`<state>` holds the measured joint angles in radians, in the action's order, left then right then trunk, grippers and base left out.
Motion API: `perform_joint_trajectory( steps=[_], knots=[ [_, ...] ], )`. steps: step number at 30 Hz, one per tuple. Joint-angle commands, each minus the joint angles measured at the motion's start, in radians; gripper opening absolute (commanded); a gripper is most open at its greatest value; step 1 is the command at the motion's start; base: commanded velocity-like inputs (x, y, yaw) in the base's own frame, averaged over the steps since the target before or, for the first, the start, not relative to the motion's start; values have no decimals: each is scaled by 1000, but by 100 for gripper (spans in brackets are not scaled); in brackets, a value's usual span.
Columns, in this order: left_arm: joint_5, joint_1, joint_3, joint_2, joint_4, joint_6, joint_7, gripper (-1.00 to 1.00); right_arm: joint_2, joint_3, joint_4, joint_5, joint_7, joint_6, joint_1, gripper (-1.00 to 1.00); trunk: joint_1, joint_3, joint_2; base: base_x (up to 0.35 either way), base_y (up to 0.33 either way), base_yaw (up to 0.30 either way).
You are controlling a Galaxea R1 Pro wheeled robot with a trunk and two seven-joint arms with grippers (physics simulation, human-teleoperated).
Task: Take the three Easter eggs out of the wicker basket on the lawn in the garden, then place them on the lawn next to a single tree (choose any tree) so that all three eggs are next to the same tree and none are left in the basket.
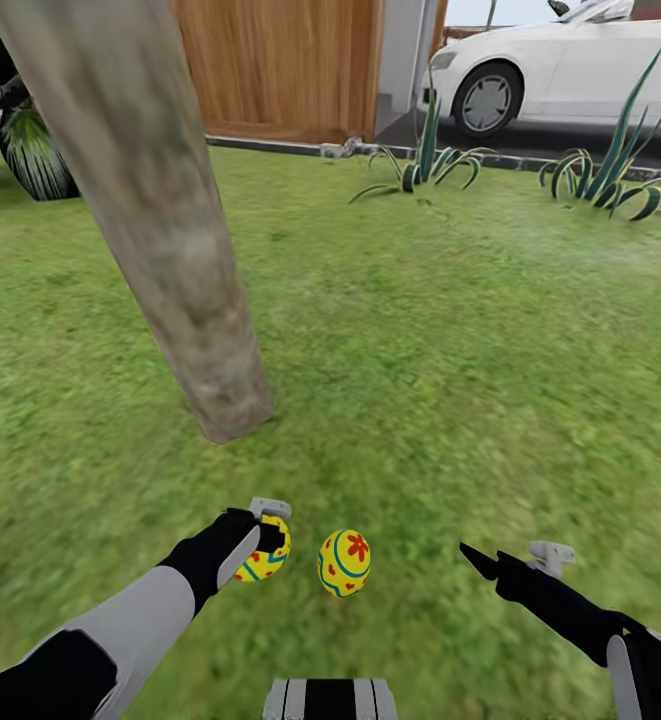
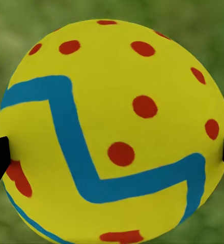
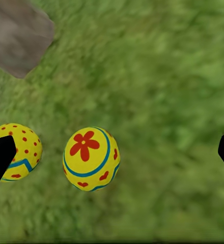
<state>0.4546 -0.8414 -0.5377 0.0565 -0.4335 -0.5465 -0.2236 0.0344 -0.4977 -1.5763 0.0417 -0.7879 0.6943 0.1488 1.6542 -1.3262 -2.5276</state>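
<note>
The tree's pale grey-brown trunk (image 1: pixel 170 250) leans up from its base on the lawn (image 1: pixel 450 380), and its foot also shows in the right wrist view (image 3: pixel 18 35). My left gripper (image 1: pixel 267 537) (image 2: pixel 112 152) is shut on a yellow Easter egg with red dots and a blue zigzag (image 1: pixel 263 560) (image 2: pixel 112 132) (image 3: pixel 20 147), low over the grass in front of the trunk. Just right of it, a second Easter egg with a red flower (image 1: pixel 344 563) (image 3: pixel 90 158) lies on the grass. My right gripper (image 1: pixel 513 558) (image 3: pixel 113 155) hovers open to the right of it. The wicker basket is out of view.
Spiky green plants (image 1: pixel 425 165) (image 1: pixel 610 175) grow along the lawn's far edge by a kerb. Behind them are a wooden fence (image 1: pixel 280 65) and a white car (image 1: pixel 560 65). A dark striped plant (image 1: pixel 25 140) stands at the far left. Open grass stretches right of the trunk.
</note>
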Motion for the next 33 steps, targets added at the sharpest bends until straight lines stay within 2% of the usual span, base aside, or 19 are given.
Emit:
perform_joint_trajectory(
  steps=[1, 14, 19, 33],
  knots=[
    [10, 0, -7, -1, -3, -2, -10, -100, 1, -2, -1, 4, -2, 8, 1, 100, 0, -5, -1, 0, 0, 0],
    [10, 2, -7, 0, -10, 30, -20, -100, 0, -2, 1, 4, -2, 8, 1, 100, 6, -55, -4, 0, 0, 0],
    [10, -2, -7, -4, -35, 32, -19, -100, -6, 1, 2, 4, 2, 7, 1, 100, 6, -55, -4, 0, 0, 0],
    [10, -2, -6, -3, -34, 32, -19, -100, -7, 1, 2, 4, 0, 7, 1, 100, 6, -55, -4, 0, 0, 0]
  ],
)
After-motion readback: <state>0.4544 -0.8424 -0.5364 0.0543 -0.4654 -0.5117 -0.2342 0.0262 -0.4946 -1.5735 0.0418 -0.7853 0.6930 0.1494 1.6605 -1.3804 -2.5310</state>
